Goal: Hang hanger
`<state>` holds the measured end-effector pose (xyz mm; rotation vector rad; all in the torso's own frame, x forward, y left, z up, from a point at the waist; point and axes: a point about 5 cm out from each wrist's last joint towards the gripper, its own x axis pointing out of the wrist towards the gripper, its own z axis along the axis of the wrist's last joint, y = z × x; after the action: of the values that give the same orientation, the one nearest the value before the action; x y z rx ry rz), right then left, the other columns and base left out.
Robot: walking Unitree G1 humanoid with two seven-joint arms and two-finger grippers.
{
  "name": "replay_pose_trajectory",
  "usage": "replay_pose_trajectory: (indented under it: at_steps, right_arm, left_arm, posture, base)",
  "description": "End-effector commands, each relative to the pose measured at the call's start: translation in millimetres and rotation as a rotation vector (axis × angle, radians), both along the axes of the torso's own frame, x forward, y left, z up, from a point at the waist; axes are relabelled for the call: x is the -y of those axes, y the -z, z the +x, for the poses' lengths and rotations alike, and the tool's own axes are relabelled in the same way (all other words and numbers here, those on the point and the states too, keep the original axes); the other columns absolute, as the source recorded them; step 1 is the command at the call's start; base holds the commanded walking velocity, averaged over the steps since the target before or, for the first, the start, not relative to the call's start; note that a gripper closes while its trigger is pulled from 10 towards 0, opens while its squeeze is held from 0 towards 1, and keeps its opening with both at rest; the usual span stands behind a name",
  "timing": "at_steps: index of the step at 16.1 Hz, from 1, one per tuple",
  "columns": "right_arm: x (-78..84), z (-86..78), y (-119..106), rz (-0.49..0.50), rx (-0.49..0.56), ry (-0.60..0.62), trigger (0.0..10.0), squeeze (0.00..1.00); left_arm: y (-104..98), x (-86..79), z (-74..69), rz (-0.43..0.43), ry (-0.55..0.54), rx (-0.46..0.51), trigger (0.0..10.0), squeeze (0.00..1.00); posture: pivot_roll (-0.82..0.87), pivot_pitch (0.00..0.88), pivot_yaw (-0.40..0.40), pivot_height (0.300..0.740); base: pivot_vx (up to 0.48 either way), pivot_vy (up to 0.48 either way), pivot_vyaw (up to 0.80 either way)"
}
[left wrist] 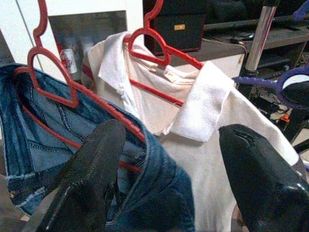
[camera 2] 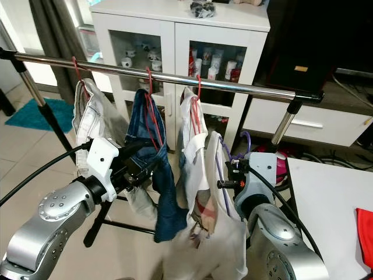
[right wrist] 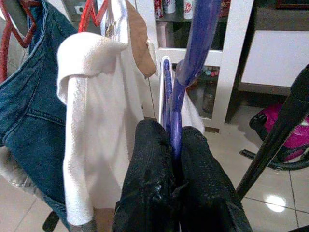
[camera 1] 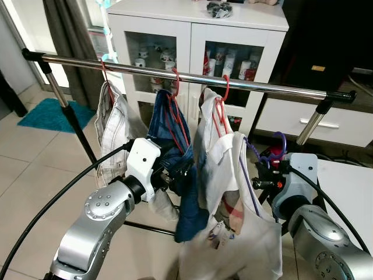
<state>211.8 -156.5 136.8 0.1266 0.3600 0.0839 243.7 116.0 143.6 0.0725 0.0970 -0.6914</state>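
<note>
A chrome clothes rail (camera 1: 245, 84) runs across in front of me. Three red hangers hang on it with pale trousers (camera 1: 113, 125), blue jeans (camera 1: 169, 125) and a white shirt (camera 1: 210, 125). My right gripper (right wrist: 171, 159) is shut on the neck of a purple hanger (camera 1: 278, 144) that carries a white sleeveless top (camera 1: 239, 233), held below the rail, to the right of the red ones. My left gripper (left wrist: 169, 164) is open beside the jeans (left wrist: 145, 193), its fingers (left wrist: 91, 169) apart around the jeans' edge and the white collar (left wrist: 203, 104).
A white glass-door cabinet (camera 1: 192, 35) with cups and jars stands behind the rail. A dark unit (camera 1: 326, 52) and white drawer lie to the right. The rail's slanted legs (camera 1: 315, 125) flank the clothes. A teal mat (camera 1: 52, 114) lies on the tiled floor. A white table (camera 2: 332, 198) is at right.
</note>
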Motion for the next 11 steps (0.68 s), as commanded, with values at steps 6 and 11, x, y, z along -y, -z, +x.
replay_pose_trajectory:
  at_steps: [6, 11]
  right_arm:
    - [-1.7, 3.0, -11.7, 0.002, 0.051, -0.008, 10.0, 0.0]
    - [-4.4, 4.3, -11.4, 0.017, 0.048, -0.03, 10.0, 0.0]
  left_arm:
    - [0.0, -1.2, 3.5, -0.011, 0.002, -0.019, 10.0, 0.0]
    - [0.0, -3.5, 3.1, -0.008, -0.013, -0.018, 10.0, 0.0]
  posture:
    - [-0.03, 0.0, 0.004, 0.74]
    - [-0.02, 0.0, -0.004, 0.74]
  base:
    - [-0.235, 0.0, -0.22]
    - [-0.279, 0.0, -0.8]
